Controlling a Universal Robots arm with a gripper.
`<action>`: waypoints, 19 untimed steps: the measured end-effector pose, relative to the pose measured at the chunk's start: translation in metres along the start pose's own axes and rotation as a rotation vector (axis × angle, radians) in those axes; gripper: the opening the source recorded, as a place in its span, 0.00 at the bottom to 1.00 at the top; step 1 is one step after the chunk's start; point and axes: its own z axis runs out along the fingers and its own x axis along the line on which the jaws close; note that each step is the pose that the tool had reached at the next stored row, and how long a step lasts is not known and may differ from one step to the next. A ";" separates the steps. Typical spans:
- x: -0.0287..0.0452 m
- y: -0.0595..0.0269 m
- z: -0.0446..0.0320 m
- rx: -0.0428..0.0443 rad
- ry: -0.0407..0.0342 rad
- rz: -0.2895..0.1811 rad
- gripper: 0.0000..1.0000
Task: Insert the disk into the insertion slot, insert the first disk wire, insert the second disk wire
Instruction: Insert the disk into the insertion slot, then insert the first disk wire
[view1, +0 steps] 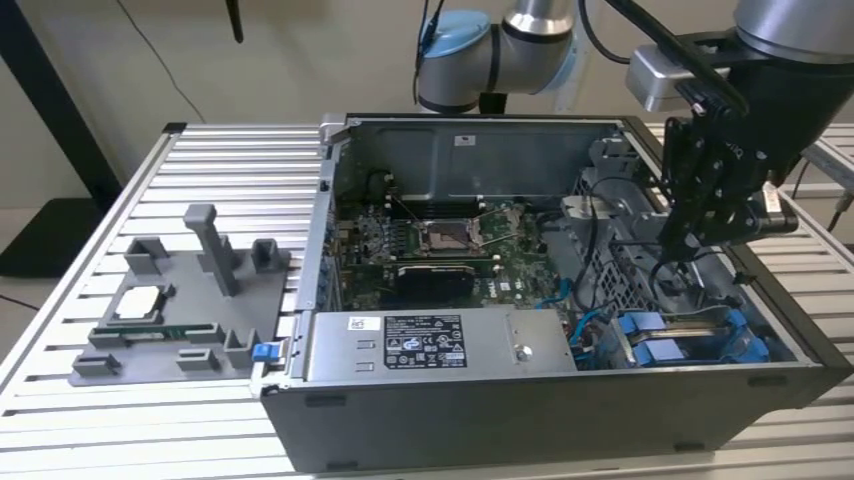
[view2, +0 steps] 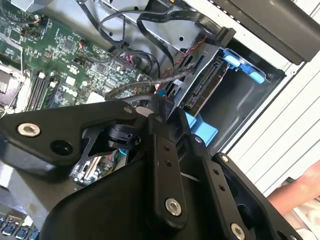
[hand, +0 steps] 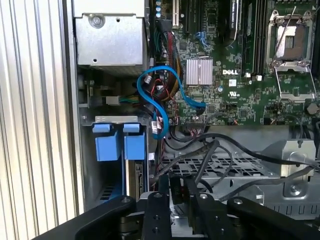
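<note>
While disk (view2: 201, 94) sits caged, slatted table (view1: 200, 170), beige wall (view1: 307, 60)

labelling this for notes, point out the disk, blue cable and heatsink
disk (hand: 134, 147): first wrist view, blue carrier tab
blue cable (hand: 141, 85): first wrist view, loop's bend
heatsink (hand: 199, 71): first wrist view, fin centre

Your claw (view1: 677, 248) looks like matt black metal. Near it, the carrier (hand: 107, 146) is smooth bright-blue plastic. The cage (hand: 240, 170) right by the claw is dull grey perforated metal.
</note>
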 end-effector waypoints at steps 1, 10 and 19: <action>0.0002 0.0000 0.0000 0.0000 0.0001 0.000 0.00; 0.0032 0.0000 0.0030 -0.0002 0.0002 0.000 0.00; 0.0081 -0.0016 0.0042 -0.0044 0.0001 0.001 0.00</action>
